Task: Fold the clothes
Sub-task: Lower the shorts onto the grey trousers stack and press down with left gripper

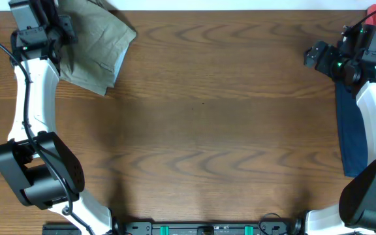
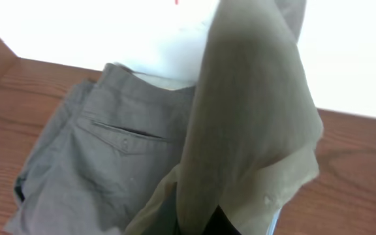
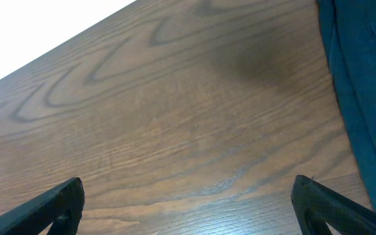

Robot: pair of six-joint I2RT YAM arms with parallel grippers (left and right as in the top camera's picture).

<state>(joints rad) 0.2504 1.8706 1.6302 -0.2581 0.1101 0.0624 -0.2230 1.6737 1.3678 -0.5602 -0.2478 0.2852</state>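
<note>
Overhead: khaki shorts (image 1: 100, 49) at the far-left corner of the worktop (image 1: 201, 117), left arm (image 1: 34, 98) over them | left wrist: flap (image 2: 253, 117) hangs lifted, probably mid-fold; left fingers hidden, can't tell | right fingers (image 3: 57, 202) apart, empty, navy garment (image 3: 361, 98) beside, likely next.

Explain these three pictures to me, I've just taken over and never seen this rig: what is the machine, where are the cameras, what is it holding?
Two white robot arms work at a wooden table. The wide picture looks down from above; the other two come from cameras on each wrist. The left end effector sits over a khaki garment; its wrist view shows that cloth draped up toward the lens above grey shorts, fingers hidden, so a grip is likely but unconfirmed. The right end effector is open and empty beside a navy garment.
</note>
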